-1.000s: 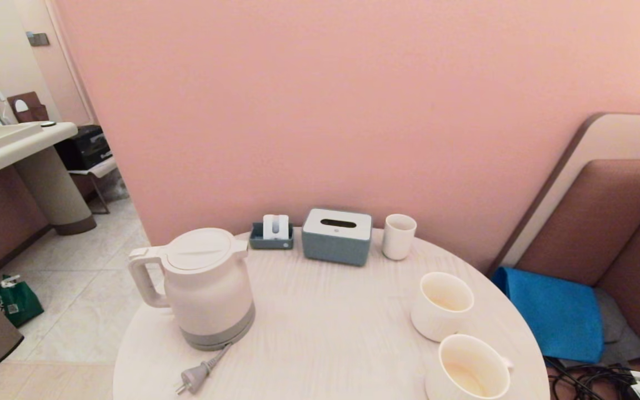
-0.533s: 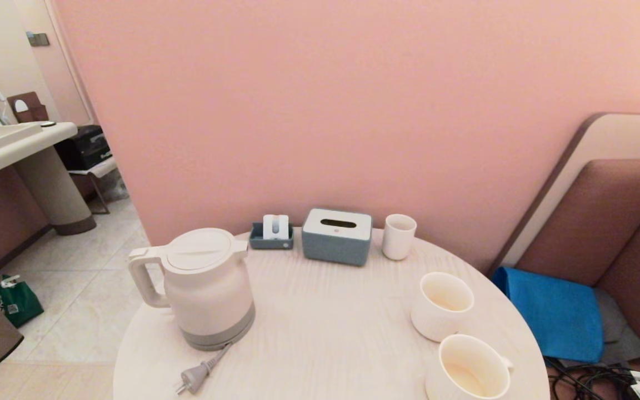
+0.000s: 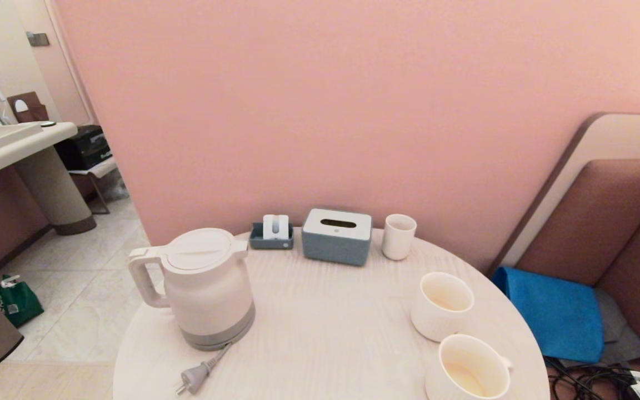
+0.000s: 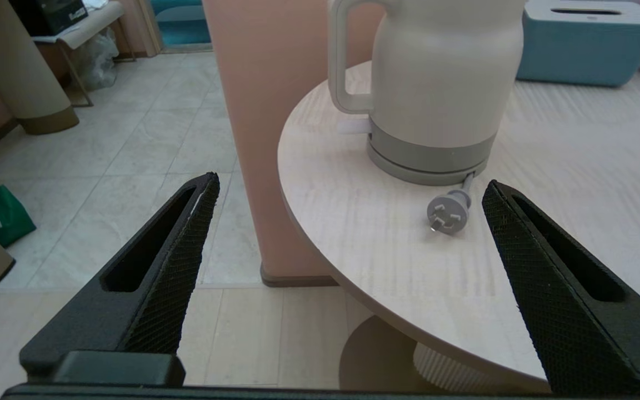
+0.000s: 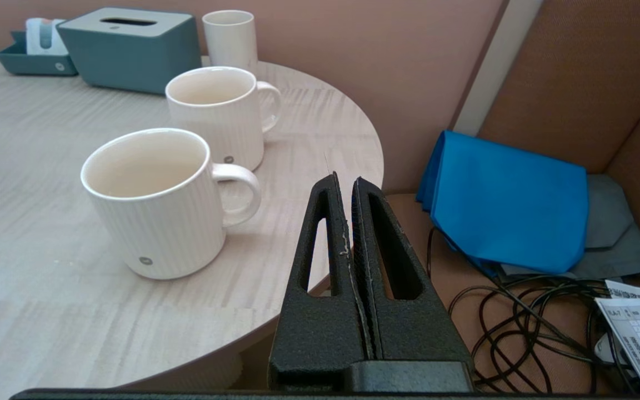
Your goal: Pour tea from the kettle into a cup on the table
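Two pincers showed only in the wrist views. The left pincer [image 4: 348, 191] hung off the table's left edge with its fingers spread wide and nothing between them, facing the kettle. The right pincer [image 5: 348, 183] sat just off the table's right edge, its fingers pressed together on nothing, near the two mugs.

One white kettle [image 3: 206, 286] stood upright on its grey base near the left edge of the round table [image 3: 325, 333], lid on, handle toward that edge. One grey plug [image 3: 191, 379] lay on the table just beside the kettle's base, toward the near edge.

Two white mugs stood at the right edge: the near mug [image 3: 471, 366] and the far mug [image 3: 443, 303], each with a little pale tea [image 3: 464, 379] at the bottom. Along the far edge stood one handleless white cup [image 3: 398, 236], one grey-blue tissue box [image 3: 337, 236] and one small tray [image 3: 271, 235].
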